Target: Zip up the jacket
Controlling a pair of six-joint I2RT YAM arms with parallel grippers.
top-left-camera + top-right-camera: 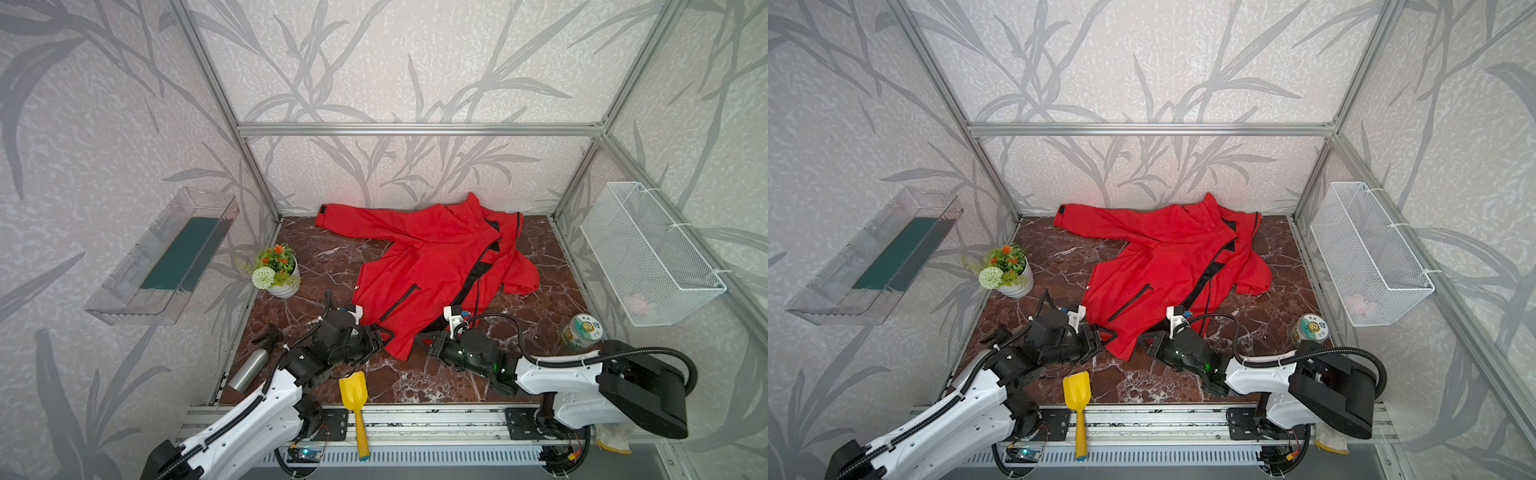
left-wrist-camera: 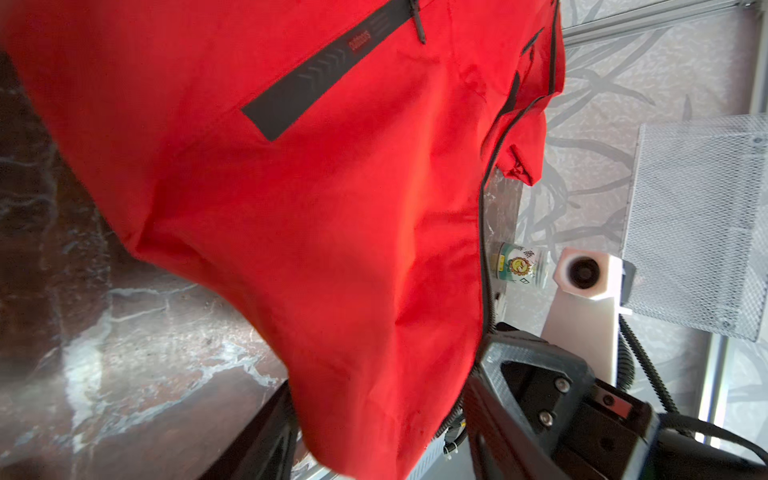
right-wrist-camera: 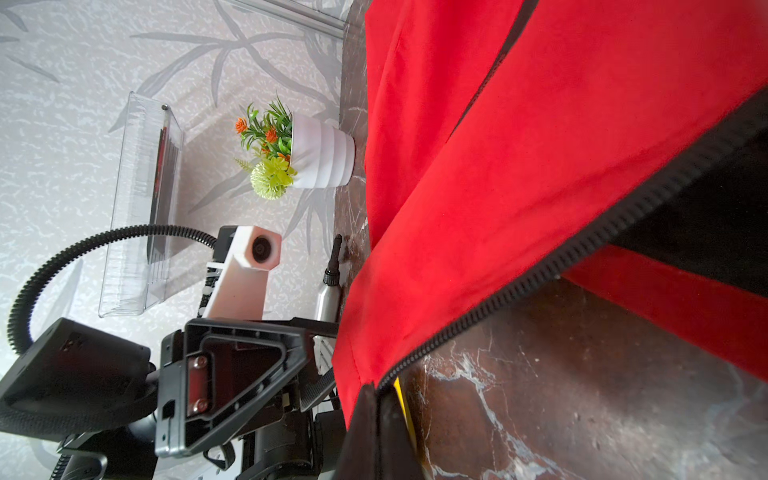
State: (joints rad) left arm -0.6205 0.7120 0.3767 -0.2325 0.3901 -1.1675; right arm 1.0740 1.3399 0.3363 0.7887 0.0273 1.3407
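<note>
Red jacket (image 1: 419,270) lies open beyond the yellow scoop (image 1: 352,388), hem nearest it. The right gripper (image 3: 377,395) is clamped on the front zipper (image 1: 464,287) at its bottom end. The teeth run away from the scoop, toward the collar. The left gripper (image 1: 380,336), jaws parted, sits at the hem's other corner.

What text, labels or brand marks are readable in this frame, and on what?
"outdoors" (uncertain, small red lettering): black pocket zipper strip of the jacket.
Jar label: printed characters and a round emblem, too blurred to read.
Nothing else legible.
</note>
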